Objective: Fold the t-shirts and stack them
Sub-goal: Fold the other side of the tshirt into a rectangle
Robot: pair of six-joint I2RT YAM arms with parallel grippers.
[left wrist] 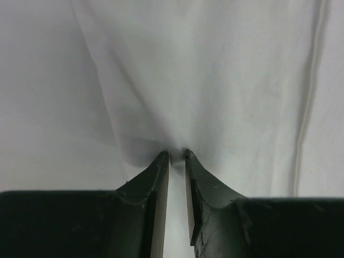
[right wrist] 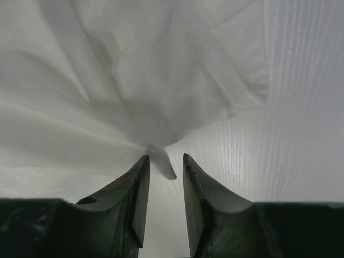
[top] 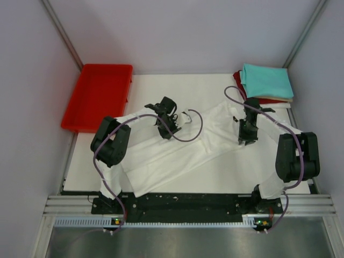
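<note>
While the white t-shirt [top: 172, 153] lies diagonally on the counter [top: 231, 172], long axis near-left to far-right, a fold is pinched by the left tool [left wrist: 177, 155]; a cloth peak is straddled by the right tool [right wrist: 164, 158], grip not determinable.

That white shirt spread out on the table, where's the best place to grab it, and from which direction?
Probably a raised wrinkle or an edge, pinched from straight above. The white t-shirt lies mostly flat and spread over the table, leaving no side to slide under; only puckered folds stand up enough for fingers. The left gripper pinches such a pucker at its tips.
</note>
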